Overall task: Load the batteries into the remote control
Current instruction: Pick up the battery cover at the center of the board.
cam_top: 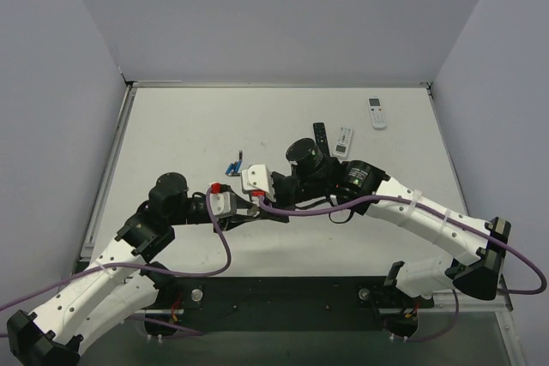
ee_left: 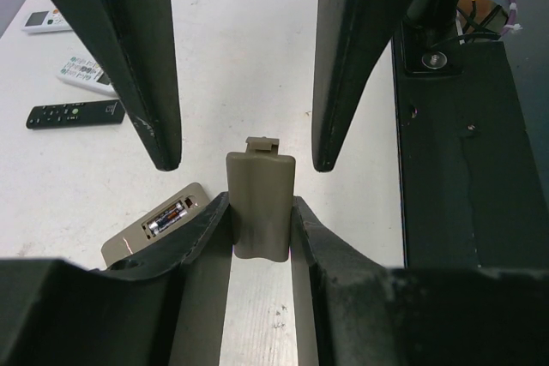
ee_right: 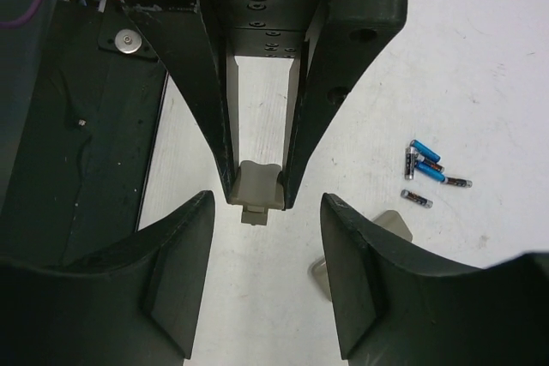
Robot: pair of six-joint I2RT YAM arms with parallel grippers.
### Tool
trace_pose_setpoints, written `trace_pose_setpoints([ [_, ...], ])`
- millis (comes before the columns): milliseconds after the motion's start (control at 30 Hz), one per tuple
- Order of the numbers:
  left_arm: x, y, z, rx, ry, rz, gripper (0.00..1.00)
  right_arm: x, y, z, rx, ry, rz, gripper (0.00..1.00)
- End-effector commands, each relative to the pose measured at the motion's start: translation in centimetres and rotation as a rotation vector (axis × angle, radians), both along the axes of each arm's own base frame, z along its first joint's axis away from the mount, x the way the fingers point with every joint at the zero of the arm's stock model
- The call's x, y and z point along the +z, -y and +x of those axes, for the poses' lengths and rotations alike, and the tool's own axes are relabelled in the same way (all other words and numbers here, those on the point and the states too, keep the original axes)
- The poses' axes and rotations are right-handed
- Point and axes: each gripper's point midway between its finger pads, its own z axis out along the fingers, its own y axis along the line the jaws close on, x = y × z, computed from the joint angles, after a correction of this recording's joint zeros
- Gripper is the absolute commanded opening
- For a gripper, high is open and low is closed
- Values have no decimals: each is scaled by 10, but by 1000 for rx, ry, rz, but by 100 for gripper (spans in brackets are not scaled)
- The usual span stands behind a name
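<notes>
— What lies past your left gripper (ee_left: pixel 262 212)?
— Three remotes on the white table (cam_top: pixel 189 126), beyond my gripper and to its right: a slim black remote (cam_top: pixel 319 136), a buttoned white remote (cam_top: pixel 344 141) just beside it, and a second white remote (cam_top: pixel 377 112) farther out.
— And behind?
— A black base plate (cam_top: pixel 283 293).

Four remotes are in sight: two white remotes (ee_left: pixel 86 75), one black remote (ee_left: pixel 73 114) and one tan-backed remote (ee_left: pixel 129 242). One battery (ee_left: pixel 169 215) sits in the tan-backed remote's recess. The loose batteries (ee_right: pixel 431 175) lying together number at least five, some blue and some dark, though they are too small and too close together for a surer count. There is one tan cover (ee_left: pixel 260 203), and there are two arms (cam_top: pixel 111 272).
</notes>
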Motion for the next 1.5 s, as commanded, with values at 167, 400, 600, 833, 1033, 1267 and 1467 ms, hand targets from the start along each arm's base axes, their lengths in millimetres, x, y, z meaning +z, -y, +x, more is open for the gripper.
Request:
trace_pose_setpoints([
  [167,20,2,0,-12,56,-31,0,14,-8,-10,52,-16,33,43],
  [400,21,3,-1,-16,55,-37,0,10,-11,-12,65,-28,26,41],
  [600,21,3,-1,-19,54,-37,0,7,-12,-12,67,-28,17,36],
  [833,21,3,-2,-20,52,-38,0,6,-11,-14,64,-36,17,18],
  [1033,21,1,4,21,58,-41,20,0,-4,-7,6,-23,-6,0],
  [1267,22,-5,28,177,25,-45,64,-13,18,16,-197,-57,33,0],
  [1467,8,-5,70,402,-192,25,77,-44,63,54,-524,-89,128,0],
])
